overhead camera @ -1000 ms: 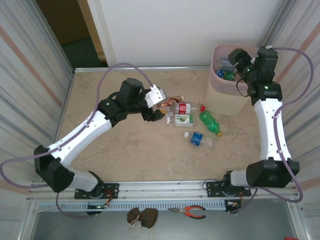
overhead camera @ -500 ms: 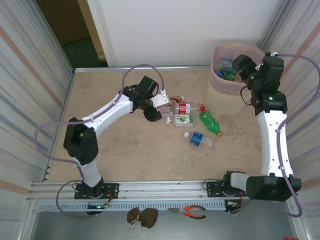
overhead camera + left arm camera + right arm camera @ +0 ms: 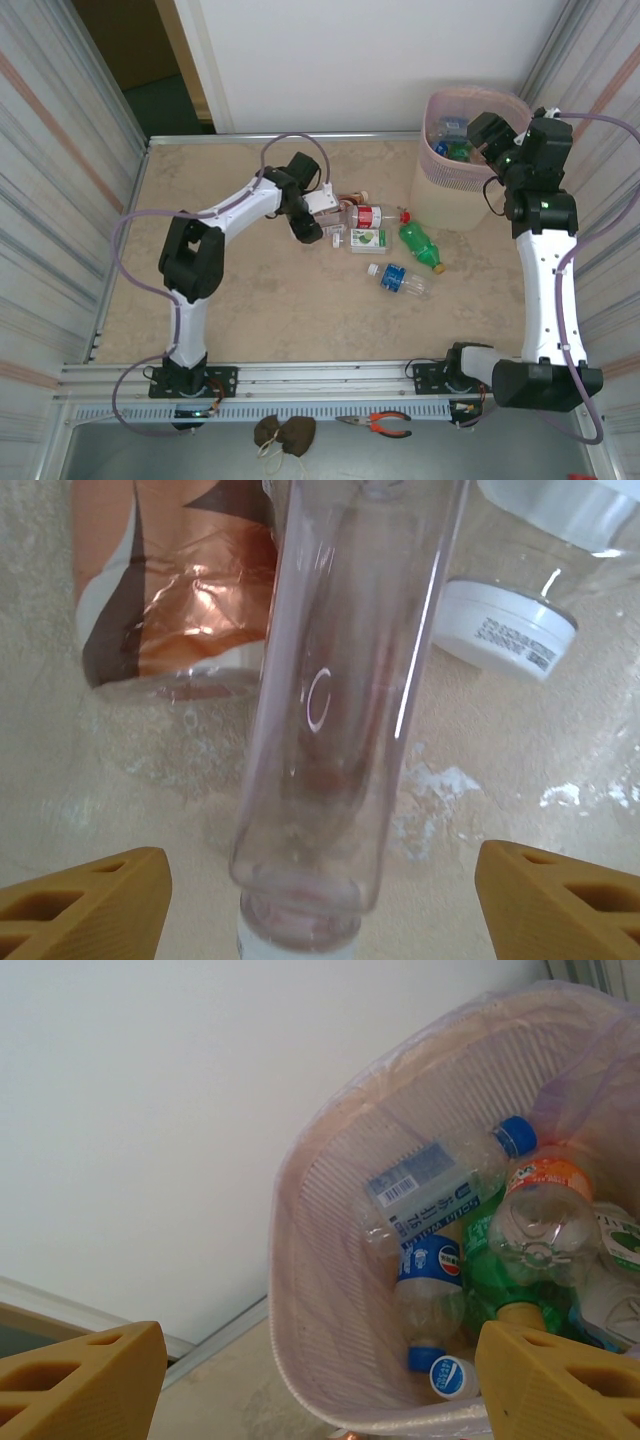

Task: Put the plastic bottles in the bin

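- The left gripper (image 3: 320,895) has its tan jaws wide apart, one either side of a clear bottle (image 3: 345,680), and neither touches it. It sits well to the left of the bin (image 3: 440,200).
- The clear bottle is a smooth, see-through tube lying on its side. A crumpled bottle with a shiny copper label (image 3: 175,580) lies just beside it.
- The right gripper (image 3: 320,1380) has its jaws spread with nothing between them. It hovers over the bin's rim.
- The bin is tall and beige with perforated walls and a thin pink liner folded over its rim. Inside is a heap of bottles, among them a blue-capped bottle (image 3: 440,1185) and an orange-labelled bottle (image 3: 545,1210).
- Just left of the bin, a red-labelled bottle (image 3: 368,216), a green bottle (image 3: 420,245) and a blue-labelled bottle (image 3: 398,278) lie on the mottled beige table (image 3: 250,300).
- The task looks well past halfway. Many bottles are binned and about six are left on the table.
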Controlling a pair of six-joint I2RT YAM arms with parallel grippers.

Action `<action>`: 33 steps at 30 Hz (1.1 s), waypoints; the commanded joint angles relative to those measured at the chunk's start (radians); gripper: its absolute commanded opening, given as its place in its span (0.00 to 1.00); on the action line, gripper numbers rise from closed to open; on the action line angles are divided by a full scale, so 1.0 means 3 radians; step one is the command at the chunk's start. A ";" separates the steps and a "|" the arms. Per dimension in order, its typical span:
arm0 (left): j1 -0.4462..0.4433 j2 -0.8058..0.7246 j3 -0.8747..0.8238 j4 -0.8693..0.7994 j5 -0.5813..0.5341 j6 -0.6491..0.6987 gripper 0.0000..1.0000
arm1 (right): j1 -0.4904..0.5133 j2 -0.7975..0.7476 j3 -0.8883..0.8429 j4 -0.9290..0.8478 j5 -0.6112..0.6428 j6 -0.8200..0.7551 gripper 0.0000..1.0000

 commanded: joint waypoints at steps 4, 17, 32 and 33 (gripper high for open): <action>0.0011 0.0300 0.0205 -0.0134 0.0215 0.0121 0.76 | -0.0015 -0.0098 -0.0042 -0.0009 0.0011 -0.0056 0.80; 0.0026 0.0394 0.0149 -0.0192 0.0311 0.0188 0.54 | -0.0020 -0.0122 -0.0065 -0.0012 0.0005 -0.0069 0.79; 0.0024 -0.0117 -0.0211 -0.0168 0.0297 0.0074 0.40 | -0.0020 -0.0175 -0.0088 -0.0010 0.0008 -0.0059 0.79; 0.0022 -0.0169 -0.0252 -0.0153 0.0298 0.0060 0.40 | -0.0020 -0.0172 -0.0087 -0.0010 -0.0003 -0.0055 0.79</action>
